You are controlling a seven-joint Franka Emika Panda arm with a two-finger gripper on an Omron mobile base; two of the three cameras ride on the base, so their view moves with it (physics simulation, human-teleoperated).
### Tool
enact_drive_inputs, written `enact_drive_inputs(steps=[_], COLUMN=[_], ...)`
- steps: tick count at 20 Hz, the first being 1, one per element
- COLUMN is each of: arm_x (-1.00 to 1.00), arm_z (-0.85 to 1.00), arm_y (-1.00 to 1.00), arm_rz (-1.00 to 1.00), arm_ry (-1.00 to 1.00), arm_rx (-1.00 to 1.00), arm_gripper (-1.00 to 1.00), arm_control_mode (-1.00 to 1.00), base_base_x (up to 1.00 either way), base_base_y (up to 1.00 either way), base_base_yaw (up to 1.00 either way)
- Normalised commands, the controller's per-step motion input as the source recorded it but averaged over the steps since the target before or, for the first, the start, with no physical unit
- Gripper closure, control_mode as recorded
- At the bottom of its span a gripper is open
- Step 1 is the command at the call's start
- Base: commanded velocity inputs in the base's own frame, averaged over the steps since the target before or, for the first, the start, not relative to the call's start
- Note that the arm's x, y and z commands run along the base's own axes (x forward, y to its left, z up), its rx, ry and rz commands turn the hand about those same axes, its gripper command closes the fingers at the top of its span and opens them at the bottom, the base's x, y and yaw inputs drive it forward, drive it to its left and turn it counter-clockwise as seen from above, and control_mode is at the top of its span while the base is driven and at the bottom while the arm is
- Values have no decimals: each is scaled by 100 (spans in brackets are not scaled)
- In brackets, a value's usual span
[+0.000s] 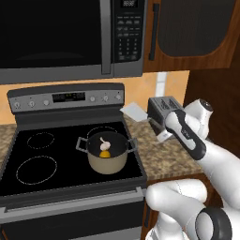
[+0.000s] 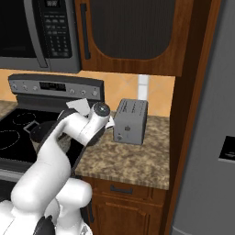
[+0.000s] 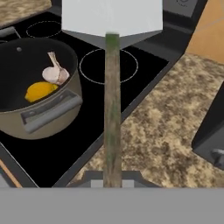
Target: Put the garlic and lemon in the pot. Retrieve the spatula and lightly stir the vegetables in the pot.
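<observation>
From the left base view, the round beige-sided pot with a dark inside sits on the black glass stovetop, on its front right burner; inside it lie the small whitish garlic bulb and, just in front of it, the small yellow lemon, touching or nearly so; the flat light-grey squarish blade of the spatula is held in the air above the counter's edge, between the pot and the grey toaster; the white arm's gripper sits low beside the toaster, its jaws too small here to read.

From the right base view, the arm's own elbow covers most of the pot, so garlic and lemon are hidden; the spatula shows as a pale corner behind the wrist; the toaster stands clear on the speckled brown stone counter, well apart from the stove; a wooden cabinet hangs above.

From the hand view, the gripper is clenched on the spatula's thin dark handle; the spatula runs straight up to its blade; the pot lies to the left, with the garlic touching the lemon on its dark floor; a corner of the toaster shows at the right.
</observation>
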Motion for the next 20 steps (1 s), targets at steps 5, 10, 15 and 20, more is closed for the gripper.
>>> enact_drive_inputs(steps=[5,10,15,20], arm_x=[-9,0,8,3], arm_z=[7,0,4,51], arm_y=[18,1,0,23], arm_rz=[-1,0,-1,-5], arm_ry=[1,0,2,22], arm_rx=[-3,-1,0,-4], arm_gripper=[100,100,100,100], arm_control_mode=[-100,-100,-100,-100], base_base_x=[0,0,0,0], base_base_y=[0,0,0,0], base_base_yaw=[0,0,0,0])
